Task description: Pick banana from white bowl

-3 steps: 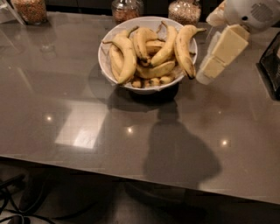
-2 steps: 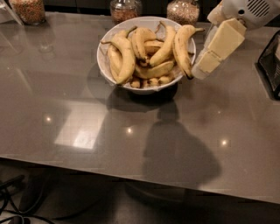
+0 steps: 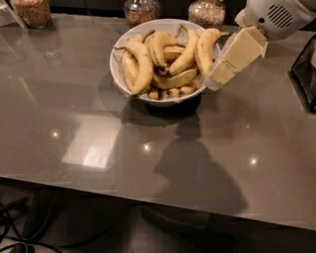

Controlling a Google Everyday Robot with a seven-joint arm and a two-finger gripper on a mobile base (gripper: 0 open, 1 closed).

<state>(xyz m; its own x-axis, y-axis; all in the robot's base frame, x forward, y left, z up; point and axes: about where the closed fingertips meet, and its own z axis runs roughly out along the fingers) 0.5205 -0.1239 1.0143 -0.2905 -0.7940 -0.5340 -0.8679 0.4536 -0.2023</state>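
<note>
The cream-coloured, two-finger gripper (image 3: 213, 82) slants down from the white arm housing (image 3: 277, 16). Its tip is at the right rim of the wide round white bowl (image 3: 116, 78). Whether it is spread or closed cannot be told. Just left of the tip, the long speckled yellow banana (image 3: 204, 52) lies on the right side of the bowl's pile, with its thin stem pointing up and right. The bowl stands on a glossy grey tabletop (image 3: 98, 128), and glass jars of grains (image 3: 206, 12) stand behind it.
</note>
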